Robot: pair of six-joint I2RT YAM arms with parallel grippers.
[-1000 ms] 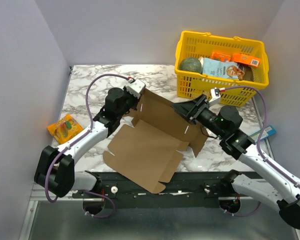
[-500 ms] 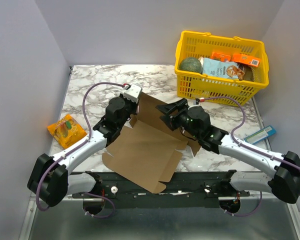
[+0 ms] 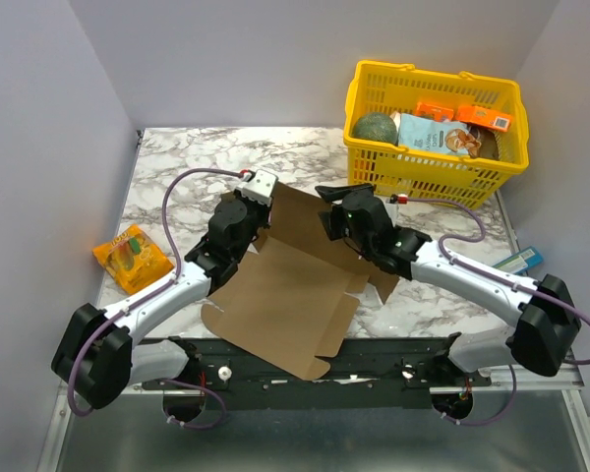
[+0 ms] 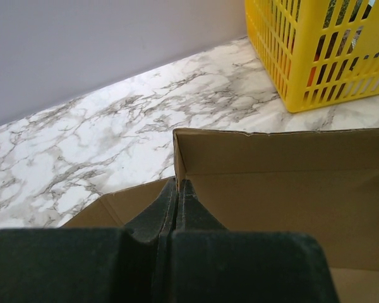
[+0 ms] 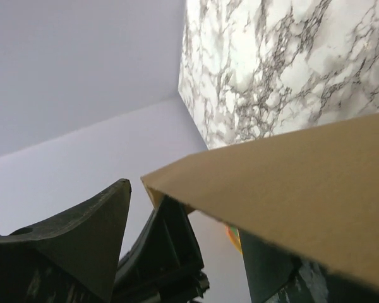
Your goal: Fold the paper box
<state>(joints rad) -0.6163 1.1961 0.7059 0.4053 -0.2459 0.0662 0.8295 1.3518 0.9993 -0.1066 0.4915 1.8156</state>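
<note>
Top external: paper box (image 3: 285, 295) lies near centre of the surface (image 3: 177, 167), main sheet flat, far panel tipped up, its fold running far-left to near-right. Left claw (image 4: 178, 186) pinched tight on that panel's left corner, arm stretched in from near left. Right claw (image 3: 326, 209) wide, straddling the panel's top edge. Far right, yellow basket (image 3: 374, 172) holds a round green fruit (image 3: 375, 127), a blue-white packet (image 3: 428, 133) and orange boxes (image 3: 482, 116).

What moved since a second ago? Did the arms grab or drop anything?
The right gripper swung left, from the right side of the paper box to its raised back flap, with its jaws open. Nothing was grabbed or dropped. The left gripper stayed pinched on the box's back-left corner. The box, the yellow basket and the orange packet stayed put.
</note>
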